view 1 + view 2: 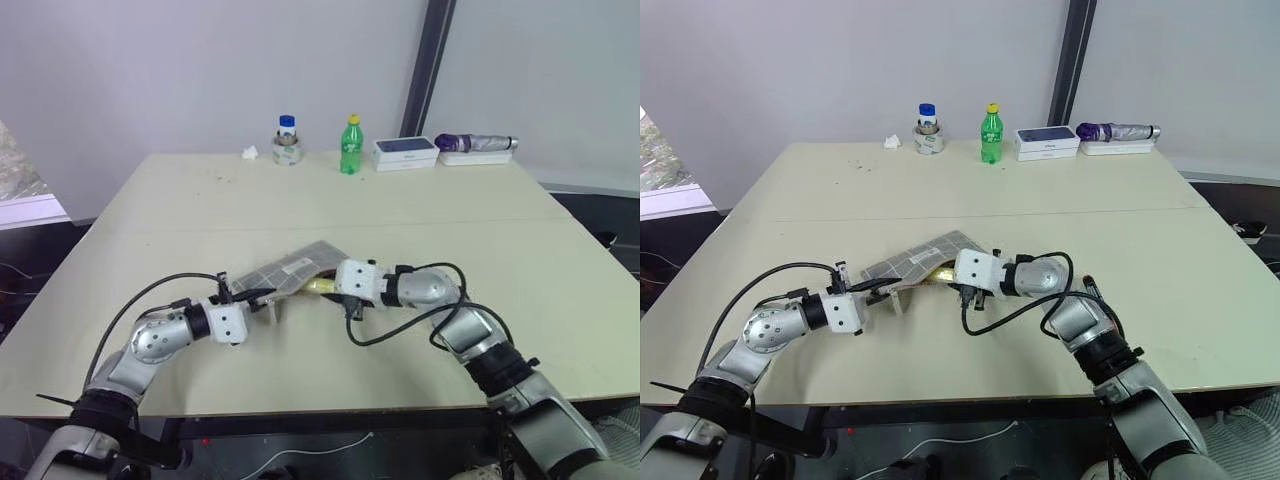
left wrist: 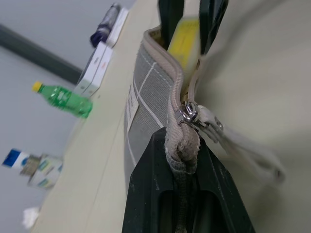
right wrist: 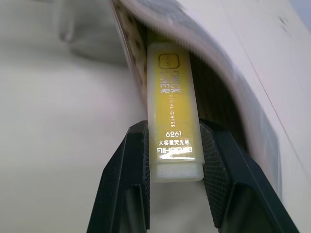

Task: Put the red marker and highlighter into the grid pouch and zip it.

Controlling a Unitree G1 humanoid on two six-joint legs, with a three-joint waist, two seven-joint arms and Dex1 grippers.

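We find the grid pouch [image 1: 290, 271] near the front of the table [image 1: 420, 210], lifted at one end so that it stands on edge with its mouth gaping. The highlighter [image 3: 173, 109] is partway into that mouth: its forward end is under the fabric lip while its rear end is still outside. The right gripper [image 3: 175, 162] has its two black fingers pressed against the highlighter's sides near the rear end, holding it. We see a dark pen with a red end [image 1: 1089, 283] lying on the table just beyond the right forearm; it looks like the red marker, outside the pouch.

The left gripper [image 2: 182, 160] has its fingers clamped tight on the pouch's zipper end, with the metal slider [image 2: 187, 113] and its fabric pull tab [image 2: 243, 145] just past the fingertips. Both arms reach inward over the table, the left coming from the left and the right from the right, so the grippers face each other across the pouch.

Along the far edge we count one green bottle [image 1: 350, 146] with a yellow cap, one small jar [image 1: 287, 141] with a blue lid, one white-and-blue box [image 1: 405, 153], one crumpled white scrap [image 1: 249, 153], and one folded umbrella [image 1: 478, 144] on a white tray.
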